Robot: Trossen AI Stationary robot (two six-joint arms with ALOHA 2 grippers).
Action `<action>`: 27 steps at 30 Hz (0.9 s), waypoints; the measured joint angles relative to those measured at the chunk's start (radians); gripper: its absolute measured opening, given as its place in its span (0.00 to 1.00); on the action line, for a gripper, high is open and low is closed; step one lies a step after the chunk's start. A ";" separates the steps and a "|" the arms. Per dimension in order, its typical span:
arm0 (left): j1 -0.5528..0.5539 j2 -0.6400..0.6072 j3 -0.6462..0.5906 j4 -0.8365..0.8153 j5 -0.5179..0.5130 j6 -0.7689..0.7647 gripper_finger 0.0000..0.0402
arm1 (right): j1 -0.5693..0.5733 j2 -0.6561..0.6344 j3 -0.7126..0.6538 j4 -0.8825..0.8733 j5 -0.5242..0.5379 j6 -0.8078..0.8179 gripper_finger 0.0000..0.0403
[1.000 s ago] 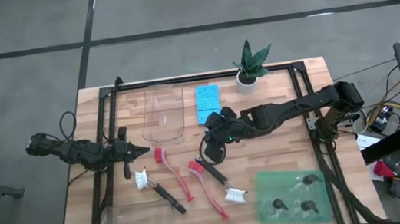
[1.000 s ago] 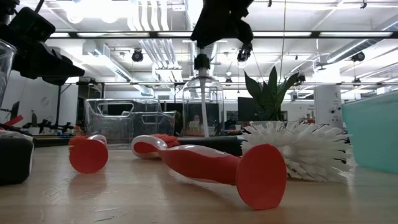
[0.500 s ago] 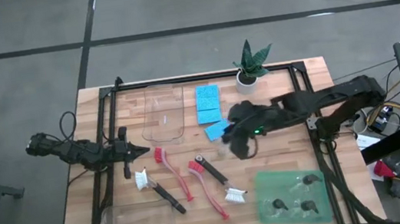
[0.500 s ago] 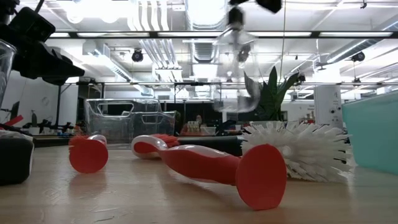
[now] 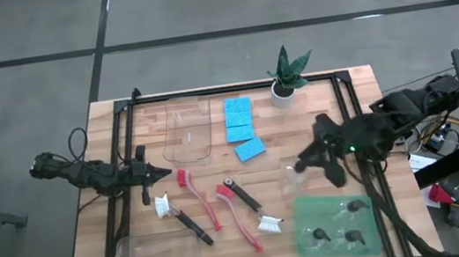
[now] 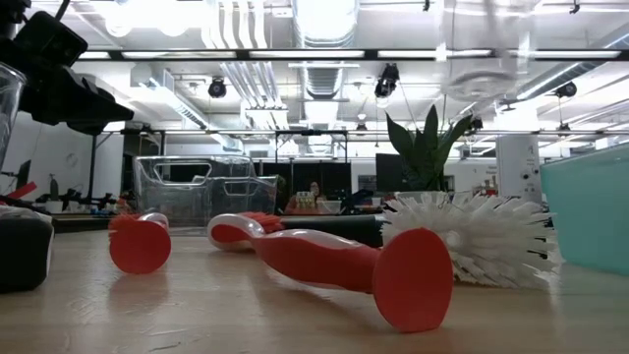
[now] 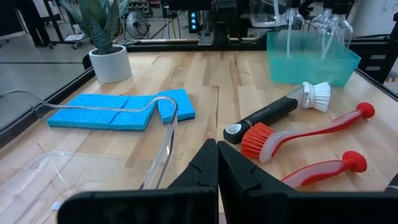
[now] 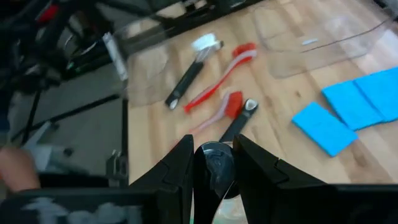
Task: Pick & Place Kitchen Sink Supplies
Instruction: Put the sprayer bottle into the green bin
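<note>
**Right arm carrying 4th black-topped piece, just short of the green tray**

- Right tool [image 8: 213, 157]: clamped on the black top of a clear black-topped piece [image 5: 294, 178], fingers on either side of the cap. The clear body hangs below it, off the table. In the low view it looks roughly upright, but it's too blurred to be sure.
- Key relation: the held piece is over bare wood, just beside the corner of the green tray [image 5: 332, 202] that faces the brushes. The tray lies on the side away from the potted plant [image 5: 283, 75]. My read is the next move is a short shift over the tray wall, then lower and release.
- Three matching pieces [image 5: 319, 234] are already in the tray. This one likely needs the free spot near that corner, and the risk is clipping the wall or a neighbour.
- Left tool [image 5: 154, 172]: fingers pressed together, holding nothing, parked beside the clear tray [image 5: 187, 130]. The right arm is far nearer the green tray.
- Not yet placed: brushes [image 5: 242, 220] mid-table, blue sponges [image 5: 238, 118] near the plant.
</note>
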 joint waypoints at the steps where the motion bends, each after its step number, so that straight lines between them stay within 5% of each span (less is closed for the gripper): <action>1: 0.000 0.000 0.000 0.000 0.000 0.000 0.00 | 0.024 -0.005 0.000 -0.017 0.012 0.009 0.22; 13: 0.000 0.000 0.000 0.000 0.000 0.000 0.00 | 0.272 0.070 0.000 -0.096 0.157 0.183 0.22; 27: 0.000 0.000 0.000 0.000 0.000 0.000 0.00 | 0.336 0.223 0.000 -0.107 0.190 0.274 0.22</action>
